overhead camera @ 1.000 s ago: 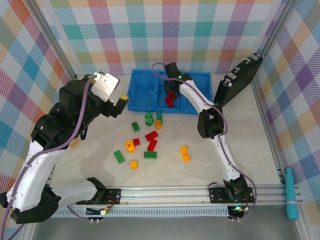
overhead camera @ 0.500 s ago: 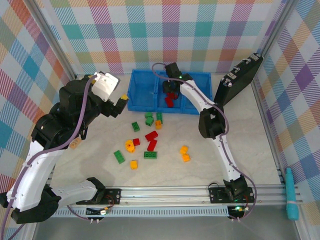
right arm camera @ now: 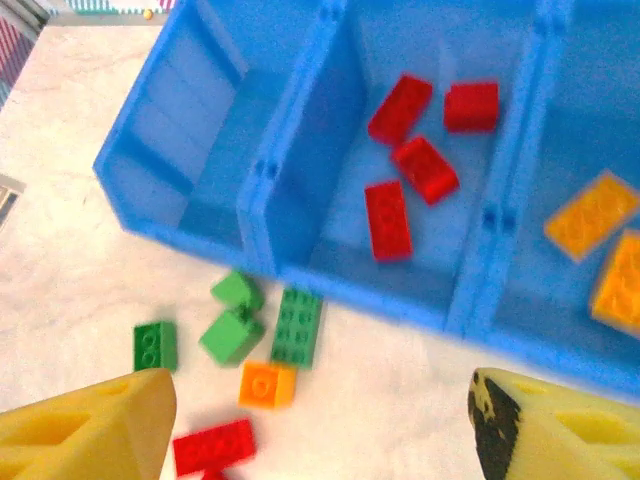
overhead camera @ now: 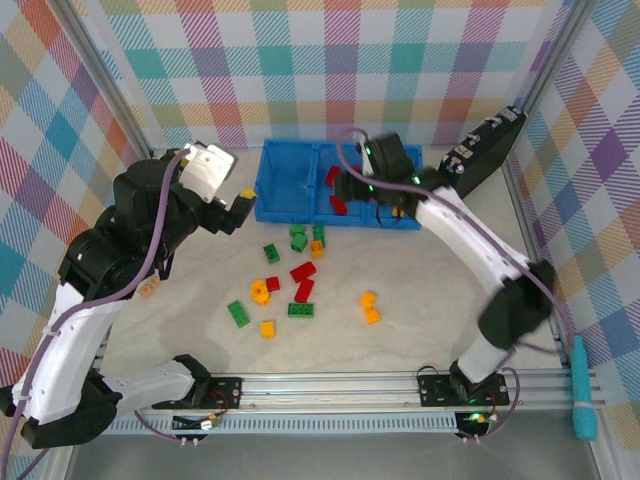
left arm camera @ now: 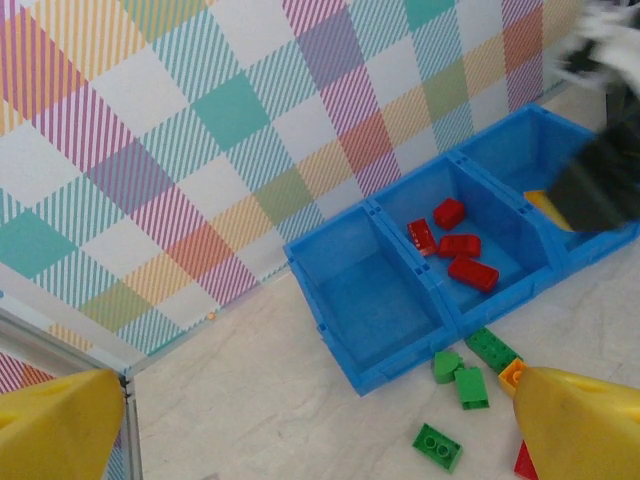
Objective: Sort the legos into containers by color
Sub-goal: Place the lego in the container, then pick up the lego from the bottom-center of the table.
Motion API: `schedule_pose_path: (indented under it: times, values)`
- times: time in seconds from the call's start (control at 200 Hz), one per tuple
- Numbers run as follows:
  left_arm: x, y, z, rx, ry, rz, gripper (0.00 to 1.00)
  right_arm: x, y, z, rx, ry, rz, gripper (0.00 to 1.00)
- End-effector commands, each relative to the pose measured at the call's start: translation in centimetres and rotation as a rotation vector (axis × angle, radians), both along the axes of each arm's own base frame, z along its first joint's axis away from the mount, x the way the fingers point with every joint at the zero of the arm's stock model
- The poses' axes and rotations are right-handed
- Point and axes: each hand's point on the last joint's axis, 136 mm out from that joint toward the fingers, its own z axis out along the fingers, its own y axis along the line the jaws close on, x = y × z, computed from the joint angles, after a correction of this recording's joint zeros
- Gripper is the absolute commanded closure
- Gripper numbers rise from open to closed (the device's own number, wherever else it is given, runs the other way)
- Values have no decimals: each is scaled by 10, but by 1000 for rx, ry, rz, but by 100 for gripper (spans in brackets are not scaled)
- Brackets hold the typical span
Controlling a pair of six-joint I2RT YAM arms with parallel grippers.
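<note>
Counter (overhead camera: 430,290) is pale and marbled. Left arm (overhead camera: 130,220) is folded up over the near-left side. Right arm (overhead camera: 470,240) reaches from its base across to the bin (overhead camera: 285,213), which is blue, long, split into three, and sits at the far middle of the counter. Black case (overhead camera: 480,160) leans on the right wall near the bin's right end. Left gripper (left arm camera: 320,420) is spread wide with nothing between the fingers, hovering over the counter left of the bin. Right gripper (right arm camera: 315,395) is also spread apart with nothing held, up over the bin's front wall by the middle compartment (right arm camera: 330,190). Legos: four red ones (right arm camera: 425,168) lie in the middle compartment, and at least two yellow-orange ones (right arm camera: 592,214) in the right compartment (right arm camera: 560,120). The rest lie loose on the counter in front of the bin. Four greens (right arm camera: 230,335) sit just beside the front wall with an orange one (right arm camera: 265,385) next to them. Nearer the arms are three loose reds (overhead camera: 303,270), two more greens (overhead camera: 301,309), and two yellows (overhead camera: 260,292). An orange pair (overhead camera: 370,307), touching each other, lies apart to the right.
</note>
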Motion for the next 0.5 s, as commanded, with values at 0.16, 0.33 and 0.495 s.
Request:
schedule_pose_path:
  times: [0.16, 0.33, 0.495]
  values:
    - [-6, -6, 5, -31, 2, -38, 0, -115, -52, -109, 6, 305, -247, 21]
    - [-4, -10, 3, -45, 14, -46, 0, -155, -55, -140, 8, 412, -299, 20]
    - [-8, -6, 7, -55, 5, -41, 0, -161, -42, -165, 36, 461, -297, 20]
